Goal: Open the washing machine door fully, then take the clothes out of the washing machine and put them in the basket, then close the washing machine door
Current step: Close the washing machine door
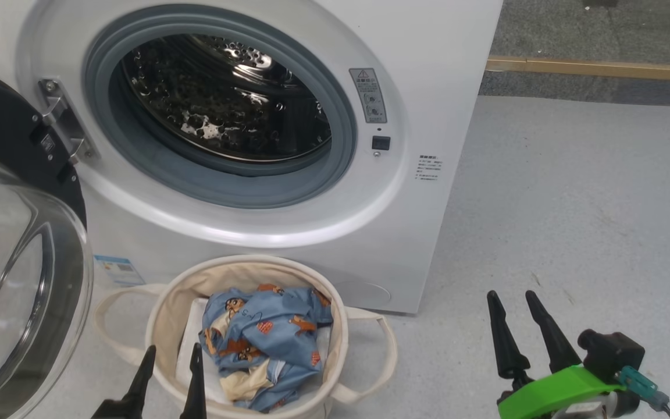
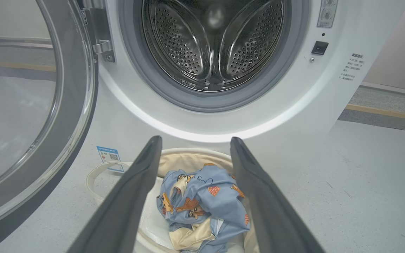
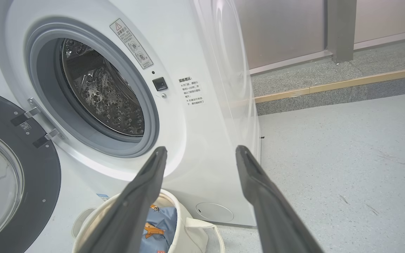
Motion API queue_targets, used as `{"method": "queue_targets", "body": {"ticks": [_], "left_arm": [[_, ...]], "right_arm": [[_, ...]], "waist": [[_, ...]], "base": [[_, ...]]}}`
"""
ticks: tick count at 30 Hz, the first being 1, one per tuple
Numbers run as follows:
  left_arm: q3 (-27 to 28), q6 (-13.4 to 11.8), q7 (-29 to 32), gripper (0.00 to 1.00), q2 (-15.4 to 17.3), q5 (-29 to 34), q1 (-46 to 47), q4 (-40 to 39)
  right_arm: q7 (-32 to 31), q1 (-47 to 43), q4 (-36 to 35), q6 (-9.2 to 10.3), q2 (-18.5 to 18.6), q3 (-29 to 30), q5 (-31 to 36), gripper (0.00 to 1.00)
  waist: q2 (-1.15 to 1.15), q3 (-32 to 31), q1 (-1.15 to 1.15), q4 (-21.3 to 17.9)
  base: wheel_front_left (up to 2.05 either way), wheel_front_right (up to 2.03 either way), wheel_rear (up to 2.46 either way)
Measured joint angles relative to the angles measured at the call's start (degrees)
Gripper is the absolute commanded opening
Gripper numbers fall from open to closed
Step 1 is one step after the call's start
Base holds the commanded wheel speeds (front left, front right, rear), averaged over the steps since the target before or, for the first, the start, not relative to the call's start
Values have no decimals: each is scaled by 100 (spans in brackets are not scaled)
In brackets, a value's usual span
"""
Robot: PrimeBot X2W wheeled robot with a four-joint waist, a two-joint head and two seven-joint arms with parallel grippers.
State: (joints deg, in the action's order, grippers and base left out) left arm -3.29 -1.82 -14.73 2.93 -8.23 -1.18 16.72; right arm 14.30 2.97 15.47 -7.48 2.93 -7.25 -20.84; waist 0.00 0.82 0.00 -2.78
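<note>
Clothes (image 1: 265, 343) heaped in basket (image 1: 242, 262), 6 o'clock of washing machine (image 1: 428, 87). Left end effector (image 1: 173, 346), right end effector (image 1: 510, 293): both spread wide.

left gripper (image 1: 173, 349): lower left of head view, two dark fingers pointing up, jaws spread wide, gripping nothing | right gripper (image 1: 510, 297): lower right, fingers leaning slightly left, jaws spread wide, holding nothing | right wrist (image 1: 559, 389): green-cased, a dark camera block (image 1: 611, 349) beside it

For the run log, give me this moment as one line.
clothes: in basket | drum: no clothes seen | door: open | left gripper: open, near basket | right gripper: open, empty | left to do: load clothes, close door
</note>
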Motion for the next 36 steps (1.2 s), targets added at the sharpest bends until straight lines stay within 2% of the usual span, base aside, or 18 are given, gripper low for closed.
{"method": "queue_targets", "body": {"ticks": [8,22,36], "left_arm": [[-24,-54,0,100,-12,1,49,11],[-142,-119,0,100,-14,153,51,-81],[-188,-116,0,100,-13,208,149,-193]], "right_arm": [[0,16,4,0,-5,0,0,100],[-1,15,36,0,-4,-1,0,100],[-1,32,-22,0,-7,-1,5,100]], "waist": [[0,33,0,-1],[0,86,0,28],[0,277,0,251]], "base": [[-157,95,62],[-189,184,5],[-37,37,0]]}}
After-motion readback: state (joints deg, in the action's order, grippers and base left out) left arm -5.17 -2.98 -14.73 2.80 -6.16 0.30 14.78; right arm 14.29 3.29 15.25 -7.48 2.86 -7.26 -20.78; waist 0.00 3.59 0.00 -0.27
